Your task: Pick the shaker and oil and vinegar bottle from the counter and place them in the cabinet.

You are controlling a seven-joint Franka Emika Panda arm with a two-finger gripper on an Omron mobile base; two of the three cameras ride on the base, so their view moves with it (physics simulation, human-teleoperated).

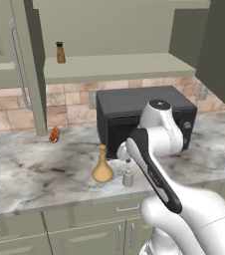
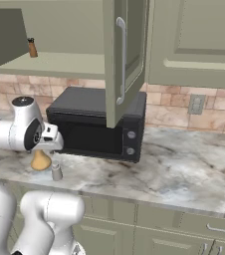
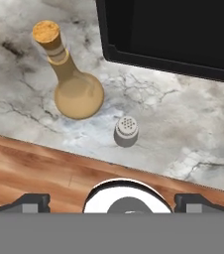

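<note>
On the counter (image 3: pixel 193 134) near its front edge, the shaker (image 3: pixel 126 131) stands just beside the oil and vinegar bottle (image 3: pixel 74 89); the claw (image 3: pixel 112 201), wide open and empty, should descend straight, avoiding the bottle.

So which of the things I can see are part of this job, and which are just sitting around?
For the job:
- shaker
- oil and vinegar bottle
- counter they stand on
- open cabinet
- gripper, open, holding nothing

Lying about:
- brown shaker on the cabinet shelf
- black microwave
- small orange-red item
</note>
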